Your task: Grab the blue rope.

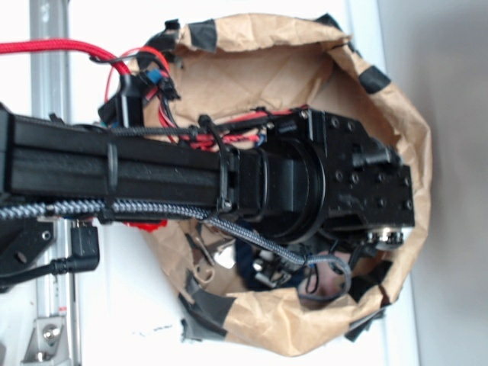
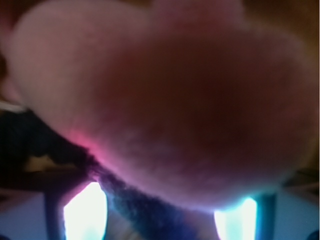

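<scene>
The arm [image 1: 152, 171] reaches across into a brown paper bag [image 1: 305, 61] patched with black tape [image 1: 202, 34], and its black wrist block fills most of the opening. Red wires [image 1: 152, 57] and a grey braided cable [image 1: 229, 225] run along the arm and hang over the bag's mouth. Below the wrist, in the gap left, there are some metal bits [image 1: 221, 255] and a dark navy patch [image 1: 248, 267] that may be part of the rope, though the arm hides too much to be sure.

From the wrist camera a blurred pink plush [image 2: 165, 100] sits right against the lens and blocks nearly everything. Under its lower edge a dark blue fuzzy strand, the rope [image 2: 135, 212], runs from the left down toward the bottom middle, touching the plush. The gripper's two fingertips are visible at the bottom left and bottom right, parted from each other. No writing can be read
</scene>
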You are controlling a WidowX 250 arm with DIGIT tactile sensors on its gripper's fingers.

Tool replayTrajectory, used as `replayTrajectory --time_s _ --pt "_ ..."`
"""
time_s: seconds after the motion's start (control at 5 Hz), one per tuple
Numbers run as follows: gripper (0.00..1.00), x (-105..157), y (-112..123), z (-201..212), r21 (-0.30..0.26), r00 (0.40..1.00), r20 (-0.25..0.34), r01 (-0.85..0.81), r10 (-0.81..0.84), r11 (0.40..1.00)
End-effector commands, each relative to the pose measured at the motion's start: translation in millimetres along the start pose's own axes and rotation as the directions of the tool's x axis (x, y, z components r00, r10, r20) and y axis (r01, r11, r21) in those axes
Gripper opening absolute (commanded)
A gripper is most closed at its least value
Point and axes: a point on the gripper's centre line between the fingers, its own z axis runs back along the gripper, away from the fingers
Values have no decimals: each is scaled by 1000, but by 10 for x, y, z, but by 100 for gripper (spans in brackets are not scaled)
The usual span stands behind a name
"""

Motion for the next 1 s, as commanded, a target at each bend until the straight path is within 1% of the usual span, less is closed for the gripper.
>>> replayTrajectory --time_s 0.0,0.2,0.4,0.6,0.8 --pt "0 -111 -126 -214 14 999 -2 36 -36 999" --pt "0 -170 -51 -135 16 999 35 4 -5 1000" --pt "0 -264 25 -37 43 997 45 -61 59 997" --pt "0 -383 161 452 40 970 171 -183 173 982" --pt "0 -571 370 918 -119 876 334 -326 347 938"
